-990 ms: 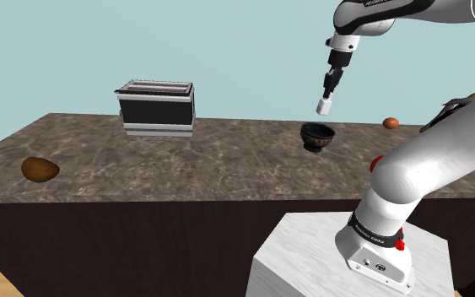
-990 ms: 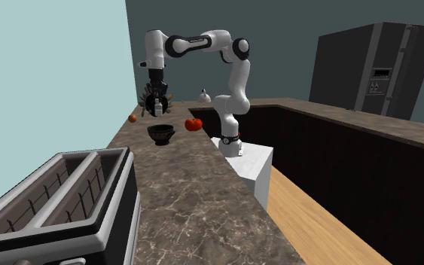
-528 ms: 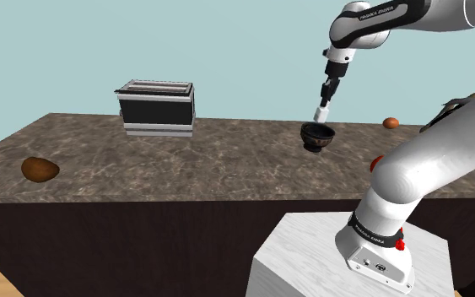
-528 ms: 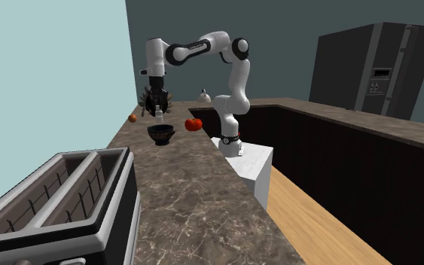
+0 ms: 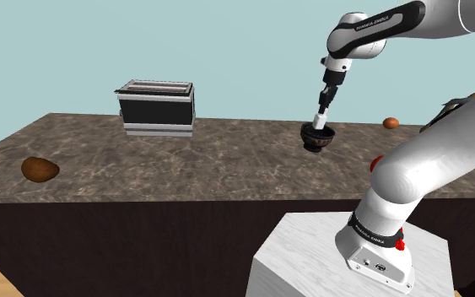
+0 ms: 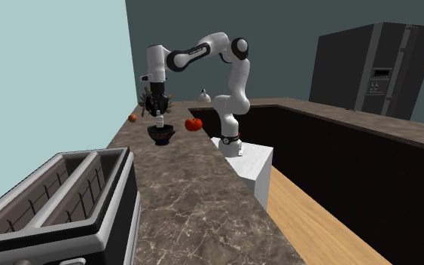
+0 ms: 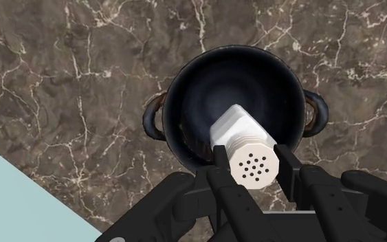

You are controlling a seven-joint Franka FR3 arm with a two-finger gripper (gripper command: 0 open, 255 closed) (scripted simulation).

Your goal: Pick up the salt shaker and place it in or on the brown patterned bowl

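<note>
My black gripper [image 7: 252,167] is shut on a white salt shaker [image 7: 245,152], its perforated cap facing the wrist camera and its base pointing down into the bowl. The dark bowl [image 7: 205,96] with two small brownish handles sits directly beneath on the marble counter. In the shoulder view the shaker [image 5: 320,120] hangs just above the bowl's [image 5: 317,139] rim, under the gripper [image 5: 322,112]. From the second exterior view the shaker [image 6: 158,119] hovers right over the bowl [image 6: 161,134], and I cannot tell whether it touches it.
A steel toaster [image 5: 156,108] stands at the counter's back in the shoulder view's left. A brown lump [image 5: 39,169] lies near the counter's left end. A red tomato [image 6: 193,123] and a small orange fruit [image 5: 391,123] lie near the bowl. A dark fridge [image 6: 372,66] stands far off.
The gripper has carried the shaker down and slightly toward the shoulder view's left, from well above the bowl to just over its rim. The grasp has stayed shut.
</note>
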